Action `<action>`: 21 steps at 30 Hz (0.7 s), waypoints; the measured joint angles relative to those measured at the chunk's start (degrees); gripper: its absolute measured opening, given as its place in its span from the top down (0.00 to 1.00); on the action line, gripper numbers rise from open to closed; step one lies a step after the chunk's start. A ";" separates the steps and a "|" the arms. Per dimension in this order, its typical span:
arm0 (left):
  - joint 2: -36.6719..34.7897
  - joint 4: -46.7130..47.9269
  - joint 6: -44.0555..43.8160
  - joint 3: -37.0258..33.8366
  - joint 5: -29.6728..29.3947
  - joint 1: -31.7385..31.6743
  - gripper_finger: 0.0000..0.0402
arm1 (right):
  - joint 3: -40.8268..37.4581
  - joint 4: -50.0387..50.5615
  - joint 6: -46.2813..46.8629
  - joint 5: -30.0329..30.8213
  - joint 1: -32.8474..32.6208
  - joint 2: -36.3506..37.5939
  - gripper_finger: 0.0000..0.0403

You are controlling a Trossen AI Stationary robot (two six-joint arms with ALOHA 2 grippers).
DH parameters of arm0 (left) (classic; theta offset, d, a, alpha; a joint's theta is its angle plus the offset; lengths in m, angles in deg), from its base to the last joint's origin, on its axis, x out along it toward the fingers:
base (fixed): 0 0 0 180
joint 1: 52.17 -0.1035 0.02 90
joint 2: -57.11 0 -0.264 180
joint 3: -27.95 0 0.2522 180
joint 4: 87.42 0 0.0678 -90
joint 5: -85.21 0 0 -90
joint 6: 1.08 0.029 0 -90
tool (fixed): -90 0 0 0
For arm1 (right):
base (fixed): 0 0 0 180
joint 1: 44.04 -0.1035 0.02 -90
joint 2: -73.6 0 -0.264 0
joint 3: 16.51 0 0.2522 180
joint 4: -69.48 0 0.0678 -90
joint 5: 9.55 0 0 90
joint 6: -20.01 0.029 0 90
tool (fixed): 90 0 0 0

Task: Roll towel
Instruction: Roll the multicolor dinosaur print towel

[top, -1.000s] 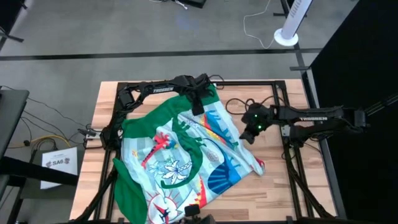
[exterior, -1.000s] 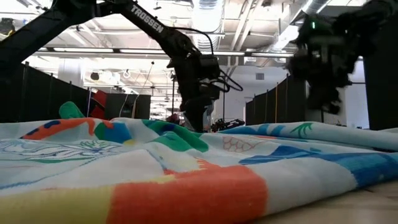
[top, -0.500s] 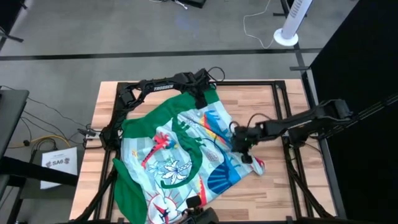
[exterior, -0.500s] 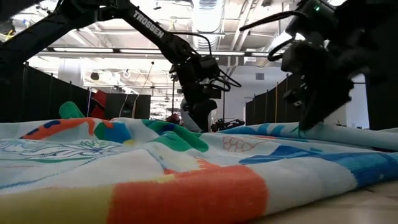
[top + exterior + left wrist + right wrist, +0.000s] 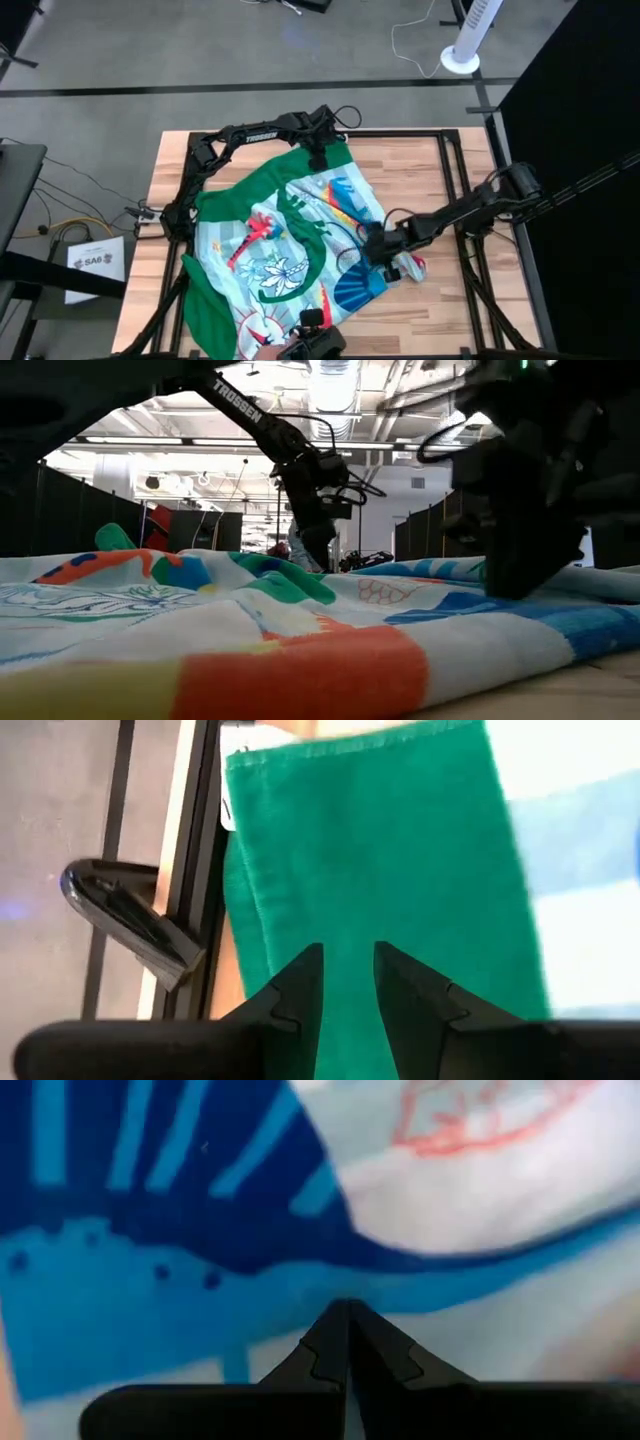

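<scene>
The towel [image 5: 290,250] lies spread and rumpled across the wooden surface [image 5: 440,310], its green border running down the left side and spilling over the near edge, nowhere yet rolled. At its far edge, the left gripper [image 5: 318,152] sits low over the green hem just as it did a second ago; the left wrist view shows its fingers [image 5: 300,982] slightly apart, with the green cloth in the gap and nothing clamped. Further right, the change: the right gripper [image 5: 377,247], which a second ago hung above bare wood off the towel's right edge, has swung in and dropped onto the blue-printed part near the right corner. In its wrist view, the fingers [image 5: 345,1342] are pressed together, tips against the cloth (whether any fabric is pinched between them I cannot tell). This looks like the right arm reaching for a hold on the right edge, so rolling proper has probably not begun.
</scene>
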 joint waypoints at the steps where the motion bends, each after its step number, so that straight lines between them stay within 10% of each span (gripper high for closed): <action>1: 0.19 0.52 0.70 0.00 0.09 -0.50 0.81 | 1.46 0.08 2.26 -0.04 -0.87 -1.58 1.00; 14: 0.09 4.79 5.97 -1.96 0.19 -2.81 0.81 | 12.04 2.12 41.59 -10.44 -13.66 -4.07 1.00; 21: -2.79 14.50 2.98 3.93 0.95 -2.64 0.81 | 12.70 14.89 34.72 0.01 -1.96 11.32 1.00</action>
